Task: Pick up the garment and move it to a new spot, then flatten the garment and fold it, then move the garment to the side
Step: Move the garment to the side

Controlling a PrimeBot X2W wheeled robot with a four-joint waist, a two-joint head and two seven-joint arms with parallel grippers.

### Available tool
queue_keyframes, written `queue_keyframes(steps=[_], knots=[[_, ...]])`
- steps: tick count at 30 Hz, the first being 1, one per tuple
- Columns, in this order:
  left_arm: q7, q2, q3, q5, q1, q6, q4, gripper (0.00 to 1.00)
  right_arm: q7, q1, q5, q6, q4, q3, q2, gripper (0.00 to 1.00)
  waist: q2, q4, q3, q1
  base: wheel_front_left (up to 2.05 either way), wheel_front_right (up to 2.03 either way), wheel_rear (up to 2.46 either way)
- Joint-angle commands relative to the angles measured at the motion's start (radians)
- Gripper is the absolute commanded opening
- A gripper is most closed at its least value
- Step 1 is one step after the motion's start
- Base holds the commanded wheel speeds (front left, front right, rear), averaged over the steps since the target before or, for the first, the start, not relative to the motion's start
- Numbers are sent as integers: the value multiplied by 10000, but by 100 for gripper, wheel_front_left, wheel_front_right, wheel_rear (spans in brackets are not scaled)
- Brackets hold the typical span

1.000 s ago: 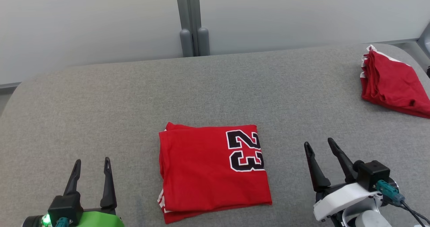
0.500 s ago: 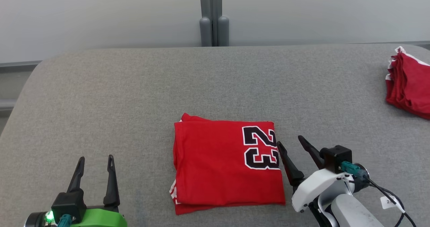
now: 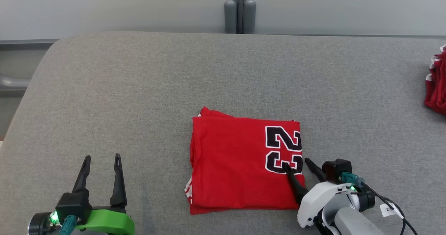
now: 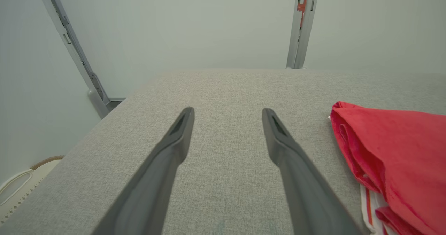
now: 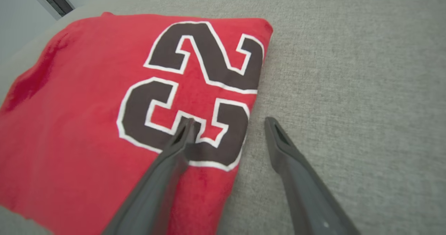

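The garment [image 3: 240, 162] is a red jersey with a black and white 23, folded into a flat rectangle in the middle of the grey surface [image 3: 139, 88]. My right gripper [image 3: 297, 162] is open and straddles the garment's right edge: one finger lies over the number, the other over bare grey fabric. The right wrist view shows the same, with one fingertip [image 5: 186, 123] on the 23 of the garment [image 5: 87, 106]. At the lower left, well clear of the garment [image 4: 393, 148], my left gripper [image 3: 102, 157] stands open and empty [image 4: 228, 113].
A second red folded garment [image 3: 437, 88] lies at the far right edge of the surface. Behind the surface stand a pale wall and a grey post [image 3: 239, 8]. The surface's rounded left corner drops off at the left.
The head camera has turned, shifting the whole picture right. My right gripper has moved left to the garment's right edge, one finger now over the number. The left gripper has stayed put.
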State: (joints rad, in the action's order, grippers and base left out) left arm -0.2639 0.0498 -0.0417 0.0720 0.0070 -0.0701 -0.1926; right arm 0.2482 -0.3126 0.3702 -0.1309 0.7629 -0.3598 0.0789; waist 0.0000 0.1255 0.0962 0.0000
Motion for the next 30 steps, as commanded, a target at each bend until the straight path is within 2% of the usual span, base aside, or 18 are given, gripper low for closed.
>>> queue_keyframes(steps=[1, 2, 3, 4, 5, 6, 11, 16, 23, 30], knots=[[0, 23, -11, 67, -205, 41, 2, 100, 57, -97, 116, 7, 210, -90, -33, 100, 0, 35, 49, 0, 0, 0, 0], [0, 23, -8, 78, -216, 47, -7, 100, 51, -122, 146, 7, 351, -170, -62, 100, 0, 39, 63, 0, 0, 0, 0], [0, 23, 29, 111, -268, 66, -52, 100, 60, -243, 373, 7, 752, -380, -167, 85, 0, 52, 106, 0, 0, 0, 0], [0, 23, 45, 118, -280, 73, -61, 100, 64, -311, 437, 7, 844, -434, -190, 53, 0, 55, 115, 0, 0, 0, 0], [0, 23, 72, 132, -285, 83, -74, 100, 55, -392, 519, 7, 953, -495, -210, 11, 0, 63, 122, 0, 0, 0, 0], [0, 23, 96, 151, -287, 83, -93, 100, 67, -467, 587, 7, 1036, -546, -224, 0, 0, 70, 126, 0, 0, 0, 0], [0, 23, 174, 223, -345, 129, -120, 100, 123, -941, 918, 7, 1228, -799, -180, 0, 0, 71, 158, 0, 0, 0, 0], [0, 23, 214, 292, -380, 132, -113, 100, 155, -1430, 890, 16, 1188, -938, 438, 0, 0, -74, 281, 0, 0, 0, 0], [0, 23, 409, 251, -620, 147, 27, 100, 156, -2486, 795, 15, 740, -1369, 1744, 0, 0, -700, 902, 0, 0, 0, 0], [0, 24, 554, 43, -1301, 43, 252, 100, -170, -3912, 779, 15, -93, -1839, 3259, 0, 0, -1549, 2114, 0, 0, 0, 0]])
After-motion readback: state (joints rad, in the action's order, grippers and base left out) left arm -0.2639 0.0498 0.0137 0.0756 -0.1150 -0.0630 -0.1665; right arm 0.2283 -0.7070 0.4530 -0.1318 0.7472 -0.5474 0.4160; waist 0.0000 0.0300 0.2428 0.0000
